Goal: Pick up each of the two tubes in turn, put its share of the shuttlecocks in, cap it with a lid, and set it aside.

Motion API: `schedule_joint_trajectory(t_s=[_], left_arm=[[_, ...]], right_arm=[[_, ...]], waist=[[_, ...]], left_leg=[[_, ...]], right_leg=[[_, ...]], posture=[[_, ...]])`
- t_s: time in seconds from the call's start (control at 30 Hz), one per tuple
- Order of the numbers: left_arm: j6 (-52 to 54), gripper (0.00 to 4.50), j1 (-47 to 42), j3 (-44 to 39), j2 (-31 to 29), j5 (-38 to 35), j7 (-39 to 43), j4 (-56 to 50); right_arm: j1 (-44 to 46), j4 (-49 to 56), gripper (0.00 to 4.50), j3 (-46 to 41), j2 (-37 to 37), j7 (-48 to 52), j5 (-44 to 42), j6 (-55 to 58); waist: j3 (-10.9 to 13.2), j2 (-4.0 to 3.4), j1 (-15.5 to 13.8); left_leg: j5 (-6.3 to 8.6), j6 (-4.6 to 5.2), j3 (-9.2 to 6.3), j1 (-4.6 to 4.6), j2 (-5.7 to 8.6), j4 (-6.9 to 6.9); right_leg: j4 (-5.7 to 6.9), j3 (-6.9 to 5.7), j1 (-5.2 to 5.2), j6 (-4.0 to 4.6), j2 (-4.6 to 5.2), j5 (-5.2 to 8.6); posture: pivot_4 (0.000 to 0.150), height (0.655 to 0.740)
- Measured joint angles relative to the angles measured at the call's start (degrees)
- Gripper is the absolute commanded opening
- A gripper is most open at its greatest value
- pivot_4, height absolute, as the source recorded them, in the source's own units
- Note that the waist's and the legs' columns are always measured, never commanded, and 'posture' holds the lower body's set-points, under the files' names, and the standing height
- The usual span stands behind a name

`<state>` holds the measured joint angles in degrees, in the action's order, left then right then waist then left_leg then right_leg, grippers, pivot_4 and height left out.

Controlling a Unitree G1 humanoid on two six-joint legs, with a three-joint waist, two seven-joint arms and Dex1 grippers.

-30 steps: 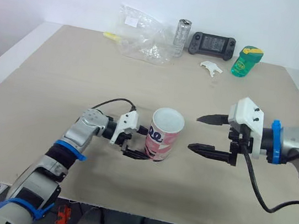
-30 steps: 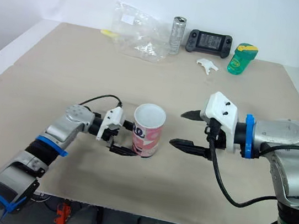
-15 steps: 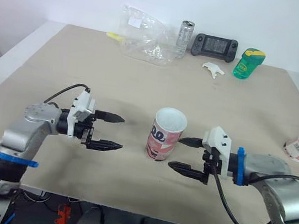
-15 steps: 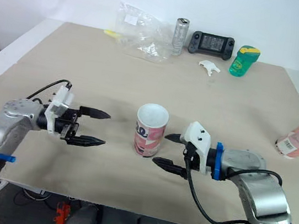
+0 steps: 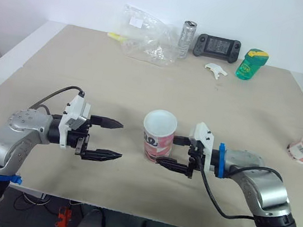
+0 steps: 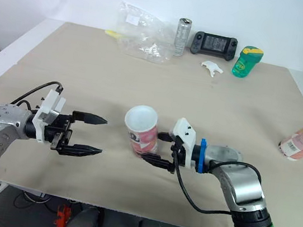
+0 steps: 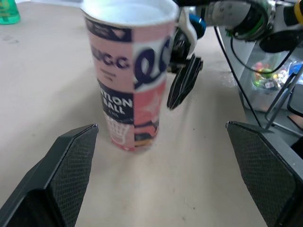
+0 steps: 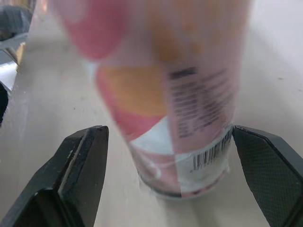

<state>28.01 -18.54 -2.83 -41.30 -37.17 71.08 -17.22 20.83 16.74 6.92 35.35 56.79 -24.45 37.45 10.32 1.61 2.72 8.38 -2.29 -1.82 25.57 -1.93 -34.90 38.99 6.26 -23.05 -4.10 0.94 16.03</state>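
Right wrist view: the tube (image 8: pixel 175 94) is seen leaning between the wide-spread fingers of the right gripper (image 5: pixel 167 151), at the table's (image 5: pixel 243 104) centre-front; nothing is gripped. The left gripper (image 5: pixel 119 139) is spread, empty, nearby. An off-centre closure could topple the tube.

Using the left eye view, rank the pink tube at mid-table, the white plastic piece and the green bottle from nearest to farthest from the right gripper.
From the right gripper:
1. Pink tube, right at the gripper, mid-table.
2. White plastic piece, toward the table's far edge.
3. Green bottle, farther back still and more to the right.
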Motion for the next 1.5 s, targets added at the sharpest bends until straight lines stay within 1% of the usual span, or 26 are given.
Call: schedule_joint_trajectory(t_s=[0.07,0.33,0.67,0.7,0.77,0.87,0.9,1.1,1.23,1.4,1.5], left_arm=[[0.5,4.50,0.0,0.0,0.0,-1.1,-1.0,-0.9],[0.8,4.50,-0.1,0.0,0.0,-1.8,-2.1,-1.3],[0.8,4.50,-0.2,0.2,0.2,-1.8,-2.3,-1.3],[0.8,4.50,-0.2,0.3,0.3,-1.8,-2.3,-1.2],[0.8,4.50,-0.4,0.4,0.4,-1.8,-2.3,-1.0],[0.7,4.50,-0.6,0.6,0.6,-1.7,-2.3,-0.6],[0.7,4.50,-0.7,0.6,0.6,-1.7,-2.3,-0.6],[0.6,4.50,-1.0,0.8,0.7,-1.6,-2.2,0.0],[0.3,4.50,-2.2,1.3,1.0,-0.8,-1.9,1.3],[-0.7,4.50,-6.1,2.7,3.7,0.6,-2.5,4.9],[-0.9,4.50,-8.1,3.1,6.0,1.2,-3.5,7.2]], right_arm=[[0.1,-0.4,4.44,0.6,-0.8,-0.3,0.1,-0.3],[0.5,-4.7,4.44,2.5,-0.9,-0.8,1.9,-2.3],[1.0,-5.1,4.44,2.3,-1.4,-0.9,1.7,-2.7],[1.0,-5.1,4.23,2.2,-1.6,-0.9,1.3,-2.7],[1.0,-5.1,3.63,1.9,-2.0,-0.9,0.9,-2.6],[1.0,-5.1,2.43,1.9,-2.0,-1.0,0.5,-2.6],[1.0,-5.1,2.20,1.9,-2.0,-1.0,0.4,-2.6],[1.0,-5.1,2.20,1.6,-1.9,-1.9,-0.1,-2.3],[1.1,-5.3,2.20,-2.2,-1.5,-2.6,-1.1,-2.4],[3.5,-11.6,2.20,-14.3,-1.2,-8.9,-2.2,-4.9],[4.0,-18.0,2.20,-20.9,0.0,-14.6,-1.0,-7.8]], waist=[[0.0,0.00,0.0],[0.0,0.00,0.0],[0.0,0.00,0.0],[0.0,0.00,0.0],[0.0,0.00,0.0],[0.0,0.00,0.0],[0.0,0.00,0.0],[0.0,0.00,0.0],[0.0,0.00,0.0],[0.0,0.01,-0.2],[0.0,0.01,-0.2]], left_leg=[[0.00,0.00,-0.01,0.00,0.00,0.01],[0.00,0.00,0.00,0.00,0.00,-0.02],[0.00,0.00,0.00,0.00,0.00,-0.02],[0.00,0.00,0.00,0.00,0.00,-0.02],[0.00,0.00,0.00,0.00,0.00,-0.02],[0.00,0.00,0.00,0.00,0.00,-0.02],[0.00,0.00,0.00,0.00,0.00,-0.02],[0.00,0.00,0.00,0.00,0.01,-0.02],[-0.01,0.00,0.00,0.00,0.02,-0.05],[-0.02,0.02,-0.02,0.00,0.08,-0.17],[-0.02,0.02,-0.03,0.01,0.11,-0.17]], right_leg=[[0.00,0.00,0.00,0.01,-0.01,0.00],[0.00,0.00,0.00,0.01,-0.01,-0.04],[0.00,0.00,0.00,0.01,-0.01,-0.04],[0.00,0.00,0.00,0.01,-0.01,-0.04],[0.00,0.00,0.00,0.01,-0.01,-0.04],[0.00,0.00,0.00,0.01,-0.01,-0.04],[0.00,0.00,0.00,0.01,-0.01,-0.04],[0.00,0.00,0.00,0.01,-0.01,-0.04],[0.01,0.00,0.02,-0.01,0.00,-0.05],[-0.01,0.02,0.13,-0.10,0.02,-0.12],[0.00,0.04,0.15,-0.01,0.02,-0.17]], posture=[[0.150,0.7394],[0.150,0.7394],[0.150,0.7394],[0.150,0.7394],[0.150,0.7394],[0.150,0.7394],[0.150,0.7394],[0.150,0.7394],[0.150,0.7394],[0.150,0.7394],[0.150,0.7394]])
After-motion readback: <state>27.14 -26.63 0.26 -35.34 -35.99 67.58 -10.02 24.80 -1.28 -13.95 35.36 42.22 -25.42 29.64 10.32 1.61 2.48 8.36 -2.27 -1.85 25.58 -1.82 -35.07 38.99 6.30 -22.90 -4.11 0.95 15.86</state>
